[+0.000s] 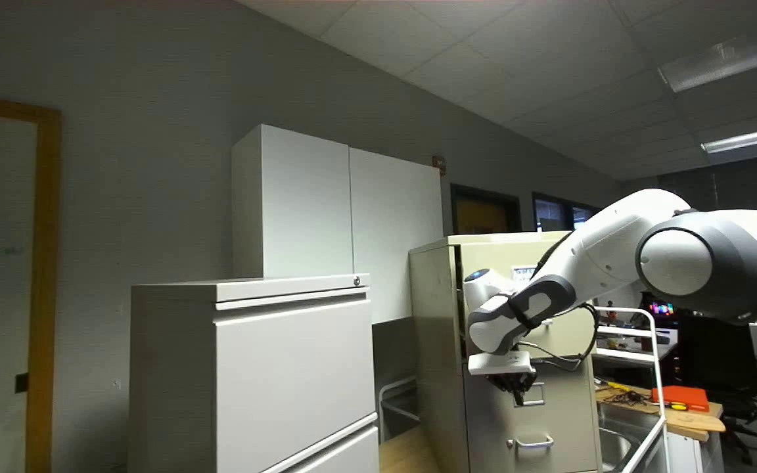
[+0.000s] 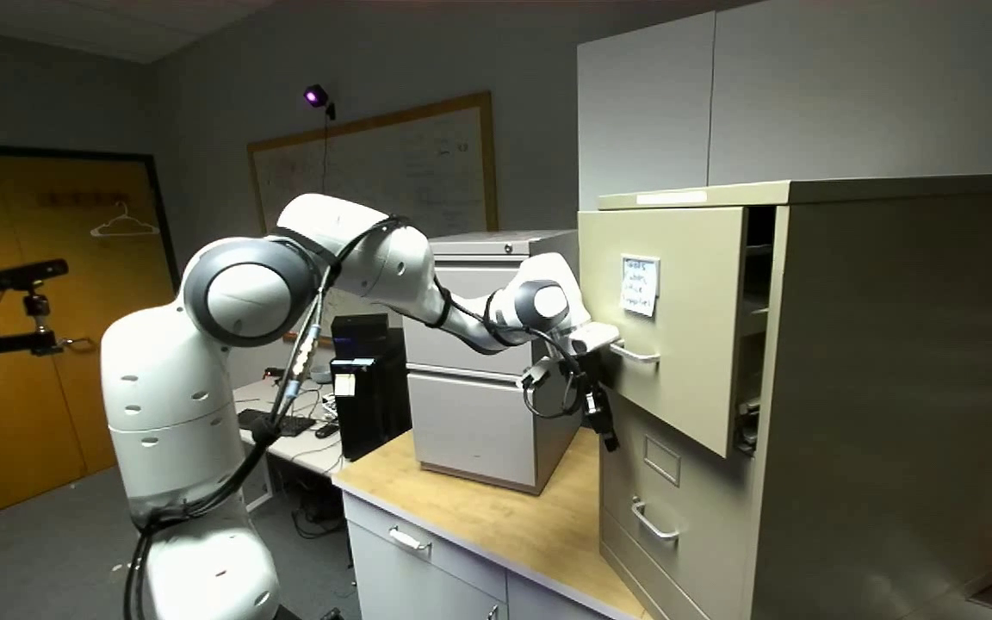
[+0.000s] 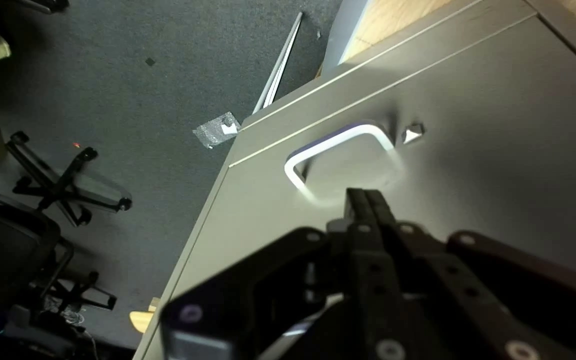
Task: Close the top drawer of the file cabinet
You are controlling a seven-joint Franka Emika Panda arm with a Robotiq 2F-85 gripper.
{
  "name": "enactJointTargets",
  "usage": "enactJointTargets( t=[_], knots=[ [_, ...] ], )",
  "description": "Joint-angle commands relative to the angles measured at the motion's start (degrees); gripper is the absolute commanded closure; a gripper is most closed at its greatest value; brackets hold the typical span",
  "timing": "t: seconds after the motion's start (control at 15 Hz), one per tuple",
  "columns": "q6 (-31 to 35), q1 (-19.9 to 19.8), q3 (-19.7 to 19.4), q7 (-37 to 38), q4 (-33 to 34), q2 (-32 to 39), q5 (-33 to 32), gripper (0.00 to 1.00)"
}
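The tan file cabinet (image 1: 432,368) (image 2: 892,413) stands upright in both exterior views. Its top drawer (image 1: 566,332) (image 2: 690,344) is partly pulled out; a dark gap shows behind its front. A paper label and a silver handle (image 2: 634,353) are on that front. My gripper (image 1: 518,397) (image 2: 608,443) points down, with its wrist close to the top drawer's front near the handle. I cannot tell whether it touches. In the wrist view the fingers (image 3: 368,195) are shut with nothing between them, above a lower drawer front with a handle (image 3: 338,145) and a lock.
A pale grey cabinet (image 1: 293,381) (image 2: 470,422) stands beside the file cabinet on a wooden counter (image 2: 461,517). A white cupboard (image 1: 306,203) (image 2: 849,86) hangs on the wall. A white rail (image 1: 654,341) and a sink (image 1: 615,450) are on the far side.
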Motion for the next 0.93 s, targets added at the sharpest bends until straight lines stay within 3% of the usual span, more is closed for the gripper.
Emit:
enactJointTargets(
  t=[0.0, 0.13, 0.2, 0.33, 0.53, 0.6, 0.73, 0.87],
  knots=[
    [0.06, 0.16, -0.94, -2.33, 2.83, 2.82, 2.62, 1.0],
    [0.49, 0.89, -0.29, -2.54, 2.43, 1.3, 2.57, 1.0],
    [0.44, 1.31, 0.05, -3.16, 2.16, 0.41, 3.15, 0.74],
    [1.1, 2.4, 0.84, -7.13, 1.15, -1.89, 6.37, 0.67],
    [2.59, 4.63, 2.62, -12.73, -0.43, -5.59, 8.72, 0.45],
    [3.01, 5.45, 3.37, -13.64, -0.83, -6.58, 7.83, 0.86],
    [2.87, 7.06, 5.47, -15.01, -1.03, -9.32, 6.42, 0.84],
    [2.77, 8.43, 7.91, -16.22, -1.13, -12.35, 6.02, 0.99]
  ],
)
